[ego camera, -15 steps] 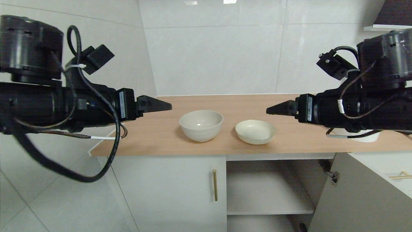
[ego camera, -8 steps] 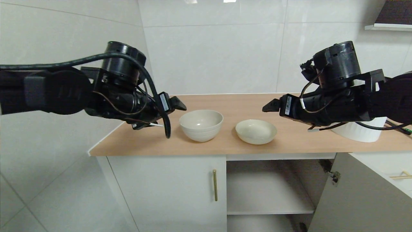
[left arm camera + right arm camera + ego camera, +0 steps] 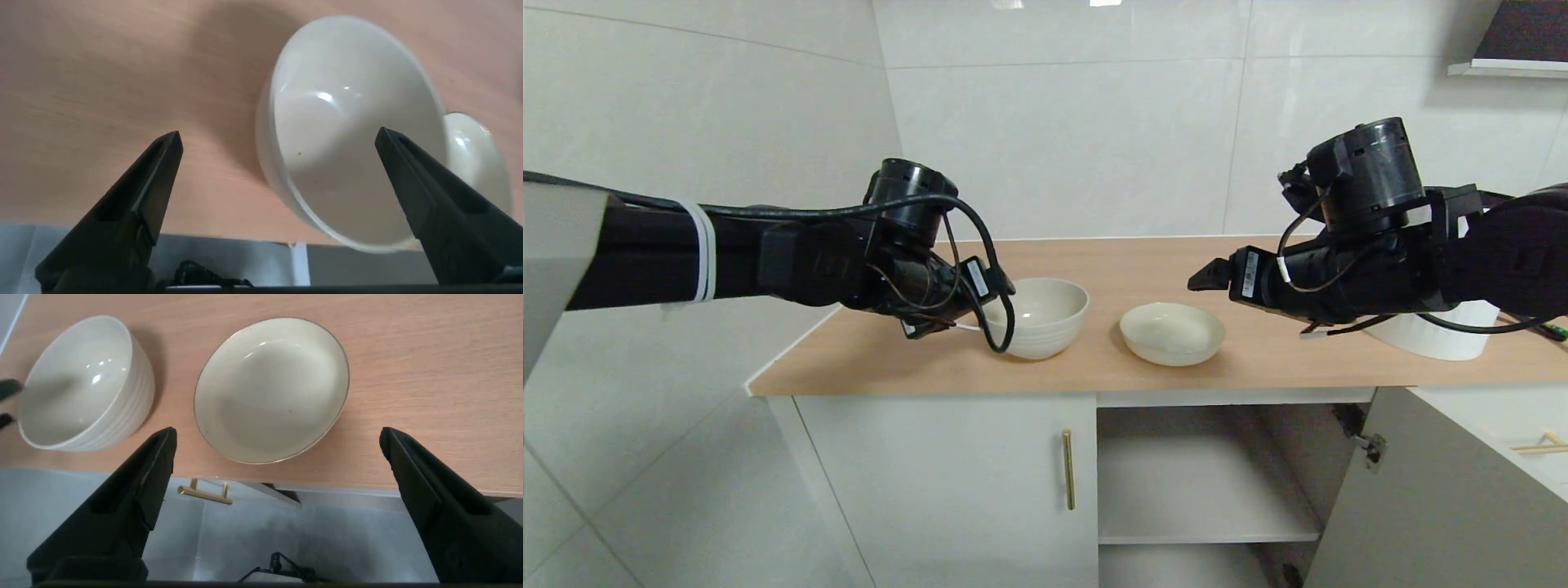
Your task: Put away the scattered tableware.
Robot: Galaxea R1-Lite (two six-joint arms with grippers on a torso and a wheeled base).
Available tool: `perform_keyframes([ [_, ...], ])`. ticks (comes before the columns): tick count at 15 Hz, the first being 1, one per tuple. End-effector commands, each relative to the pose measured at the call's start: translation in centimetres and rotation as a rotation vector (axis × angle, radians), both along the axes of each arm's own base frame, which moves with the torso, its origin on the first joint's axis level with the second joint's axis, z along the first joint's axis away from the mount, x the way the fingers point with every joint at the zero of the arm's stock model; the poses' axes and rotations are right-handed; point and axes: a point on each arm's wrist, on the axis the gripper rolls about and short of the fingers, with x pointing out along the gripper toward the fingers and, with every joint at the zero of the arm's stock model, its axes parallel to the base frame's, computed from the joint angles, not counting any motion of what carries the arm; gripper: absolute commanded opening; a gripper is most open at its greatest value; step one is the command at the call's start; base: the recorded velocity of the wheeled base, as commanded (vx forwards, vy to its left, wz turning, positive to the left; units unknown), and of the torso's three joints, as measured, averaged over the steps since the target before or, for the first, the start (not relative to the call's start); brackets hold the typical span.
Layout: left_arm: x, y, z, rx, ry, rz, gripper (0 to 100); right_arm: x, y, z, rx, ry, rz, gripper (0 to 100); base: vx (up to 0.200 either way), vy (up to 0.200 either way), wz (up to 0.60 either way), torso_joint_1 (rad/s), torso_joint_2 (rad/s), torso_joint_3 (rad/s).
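White cupboard: nearest, under the counter; R door swung open, shelf inside in view. Prob. the put-away spot (my guess).
Wood counter: both dishes stand on it, toward the front edge.
Deep bowl: upright on counter, L of the shallow bowl, near but apart.
Shallow bowl: upright on counter, betw. deep bowl & R arm.
Left gripper: at deep bowl's L rim. Fingers spread wide, nothing held. In wrist view the bowl lies ahead betw. them. Touching rim or not: can't tell.
Right gripper: hovers over counter just R of shallow bowl. Fingers spread wide, nothing held. Its wrist view has the shallow bowl ahead betw. them.
White tub: farther R on counter, partly behind R arm.
Done: nothing stowed, 0 of 2 dishes off the counter.
Step in hand: looks like lining up for grasps, L on deep bowl, R on shallow.
Left to do: close on each, lift, carry to storage, release.
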Motion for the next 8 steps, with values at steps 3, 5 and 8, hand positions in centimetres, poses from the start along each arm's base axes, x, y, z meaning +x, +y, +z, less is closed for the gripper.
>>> perform_keyframes([
  [3, 0.3, -0.31, -0.89, 0.007, 0.021, -0.006, 0, -0.19, -0.08, 0.23, 0.003, -0.006, 0.0, 100, 0.0, 0.0, 0.0, 0.0, 0.0, 0.0],
  [5, 0.39, -0.42, -1.14, 0.009, 0.027, -0.007, 0, -0.2, -0.09, 0.14, 0.001, -0.003, 0.0, 100, 0.0, 0.0, 0.0, 0.0, 0.0, 0.0],
  [8, 0.59, -0.57, -1.72, 0.016, 0.041, -0.01, 0, -0.48, -0.23, 0.52, 0.007, -0.012, 0.001, 100, 0.0, 0.0, 0.0, 0.0, 0.0, 0.0],
])
